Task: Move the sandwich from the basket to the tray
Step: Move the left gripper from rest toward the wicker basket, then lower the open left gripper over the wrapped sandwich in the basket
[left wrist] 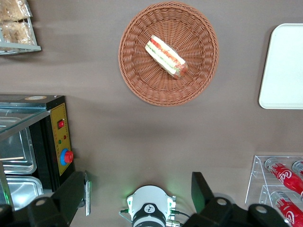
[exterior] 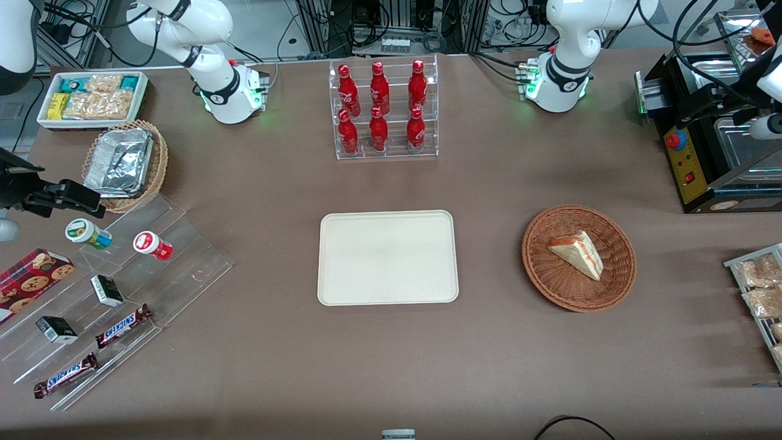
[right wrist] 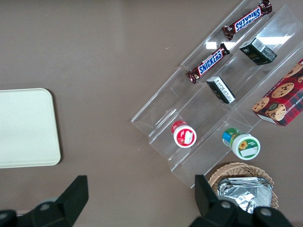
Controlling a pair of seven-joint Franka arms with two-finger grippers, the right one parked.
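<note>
The sandwich, a white bread wedge with red, orange and green layers, lies in the round reddish-brown wicker basket. Beside the basket, toward the parked arm's end of the table, lies the flat cream-white tray with nothing on it. My left gripper hangs high over the black machine at the working arm's end, well away from the basket and farther from the front camera. Its fingers are spread wide and hold nothing.
A black machine with a red button stands under the gripper. A clear rack of red bottles stands farther back than the tray. Bagged pastries on a wire rack lie near the basket. The working arm's base is nearby.
</note>
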